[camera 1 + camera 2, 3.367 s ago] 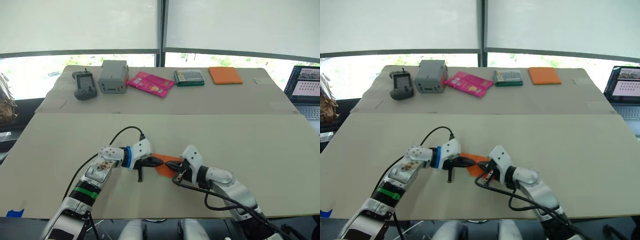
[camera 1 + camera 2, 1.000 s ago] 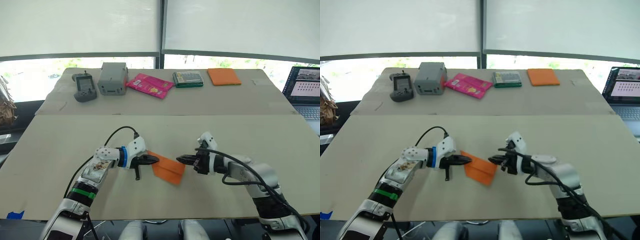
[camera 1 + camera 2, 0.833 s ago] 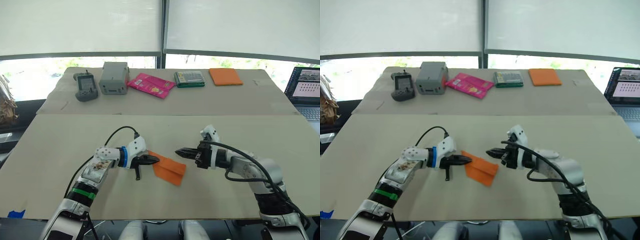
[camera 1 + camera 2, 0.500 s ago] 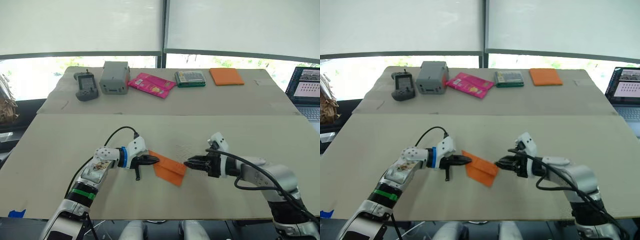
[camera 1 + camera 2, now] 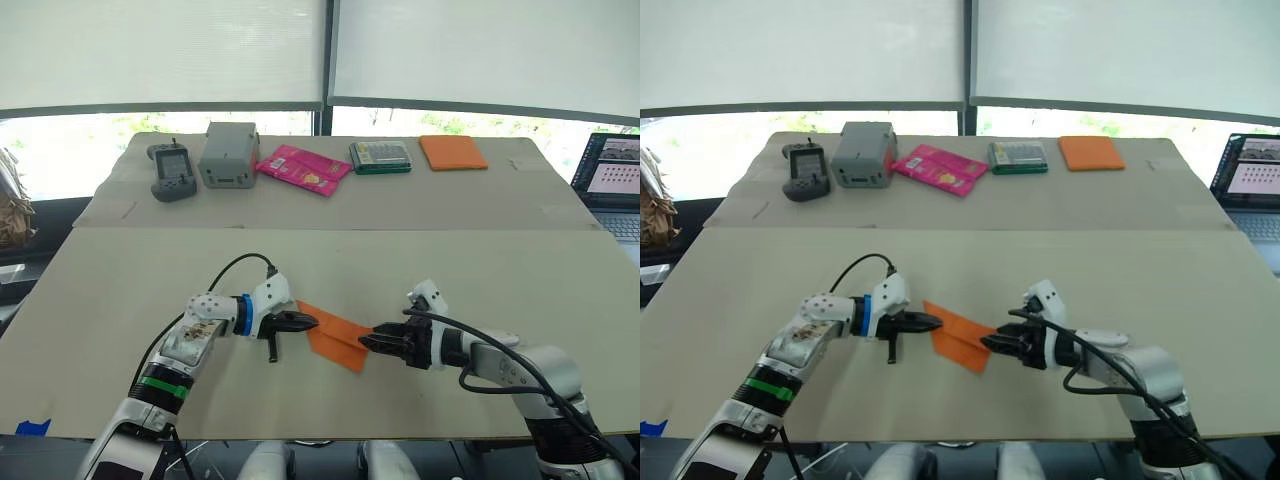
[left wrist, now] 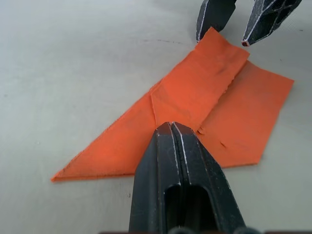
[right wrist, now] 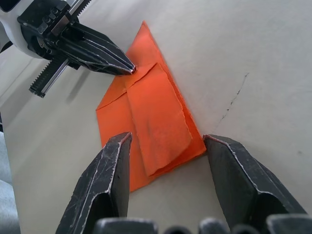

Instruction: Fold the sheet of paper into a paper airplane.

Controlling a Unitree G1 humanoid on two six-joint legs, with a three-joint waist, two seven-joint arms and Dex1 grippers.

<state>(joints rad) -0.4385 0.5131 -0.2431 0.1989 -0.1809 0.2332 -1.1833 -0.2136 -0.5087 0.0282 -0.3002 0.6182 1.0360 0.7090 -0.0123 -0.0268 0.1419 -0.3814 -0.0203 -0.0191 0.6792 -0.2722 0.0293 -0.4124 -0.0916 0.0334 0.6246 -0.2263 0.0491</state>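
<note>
Right wrist view has the right gripper (image 7: pixel 165 146) spread open around the floppy, half-folded sheet of paper (image 7: pixel 151 122) lying on the table, left gripper (image 6: pixel 174 127) closed pinning it toward its far end, so I'd grab that loose flap edge.

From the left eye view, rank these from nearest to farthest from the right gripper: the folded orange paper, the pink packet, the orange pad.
1. The folded orange paper, right at the tips of the right gripper, on the near table.
2. The pink packet, on the far table, toward the robot's left.
3. The orange pad, on the far table, toward the right.
</note>
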